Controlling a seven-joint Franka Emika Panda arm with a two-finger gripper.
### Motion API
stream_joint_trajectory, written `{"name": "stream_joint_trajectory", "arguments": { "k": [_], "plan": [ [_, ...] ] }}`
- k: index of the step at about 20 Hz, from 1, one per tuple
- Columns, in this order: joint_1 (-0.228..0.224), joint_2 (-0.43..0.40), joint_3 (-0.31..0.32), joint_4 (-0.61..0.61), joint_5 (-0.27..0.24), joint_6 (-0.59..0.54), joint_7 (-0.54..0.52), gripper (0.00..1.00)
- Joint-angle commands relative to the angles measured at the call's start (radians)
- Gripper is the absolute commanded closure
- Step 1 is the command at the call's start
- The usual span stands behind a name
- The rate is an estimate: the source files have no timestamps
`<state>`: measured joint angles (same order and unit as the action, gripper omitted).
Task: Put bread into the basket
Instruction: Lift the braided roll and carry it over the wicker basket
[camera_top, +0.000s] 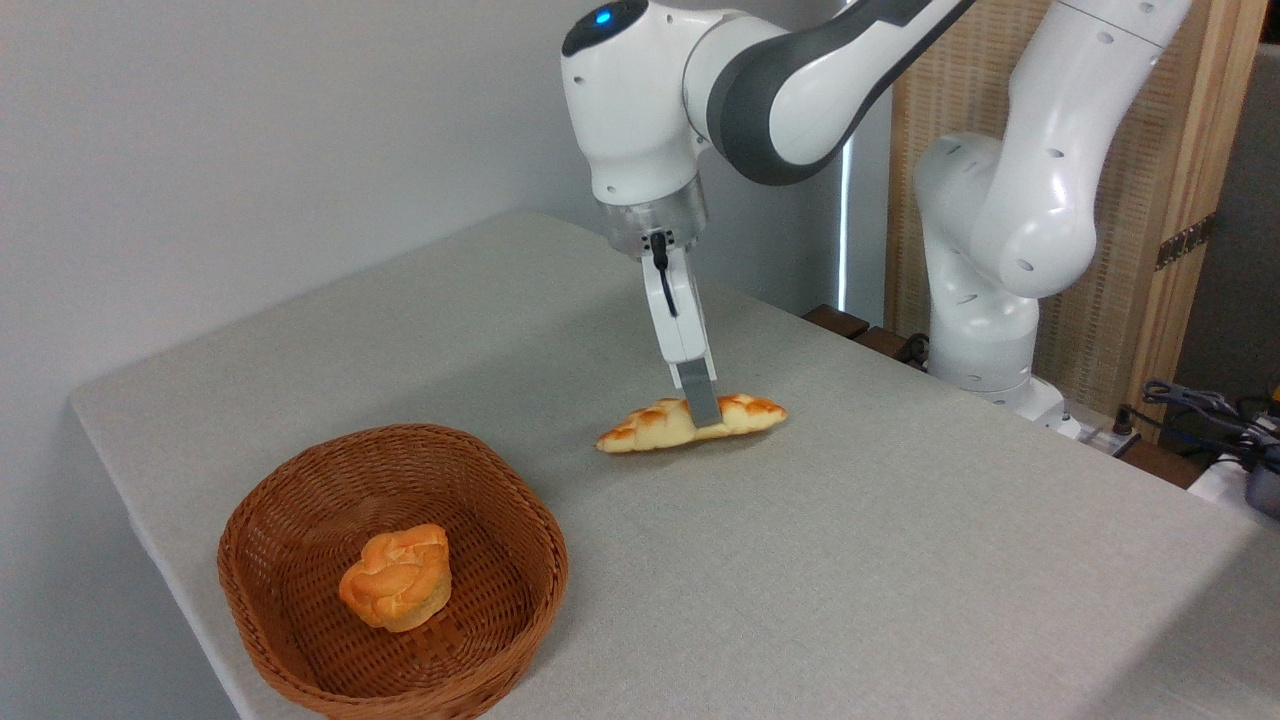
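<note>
White arm's two-finger gripper (702, 408) straddled the long braided golden loaf (690, 421) mid-length on grey tabletop (900, 560); jaws' closure (near finger hid it) undeterminable; best pinch centrally before lifting toward brown wicker basket (300, 500).

The white arm (800, 80) reaches in from the right, its wrist pointing straight down. The gripper (703, 415) hangs vertical, seen edge-on, so only one grey finger (700, 392) shows; its opening cannot be judged.

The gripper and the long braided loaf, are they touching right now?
Touching. The camera view shows the gripper finger pressed against the middle of the long braided loaf, overlapping its side with no gap.
</note>
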<state>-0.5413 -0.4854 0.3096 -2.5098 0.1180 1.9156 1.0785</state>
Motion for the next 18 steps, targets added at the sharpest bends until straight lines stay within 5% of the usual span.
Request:
{"name": "stream_joint_trajectory", "arguments": {
  "k": [1,8,11,15,18],
  "plan": [
    [-0.011,-0.007,0.058,0.064,-0.118,0.008,-0.032,0.86],
    [-0.011,0.048,0.175,0.248,-0.360,0.008,-0.032,0.86],
    [-0.012,0.100,0.201,0.348,-0.409,0.013,-0.028,0.86],
    [-0.006,0.278,0.223,0.469,-0.512,0.059,-0.023,0.86],
    [-0.006,0.379,0.223,0.546,-0.534,0.123,-0.023,0.85]
  ]
}}
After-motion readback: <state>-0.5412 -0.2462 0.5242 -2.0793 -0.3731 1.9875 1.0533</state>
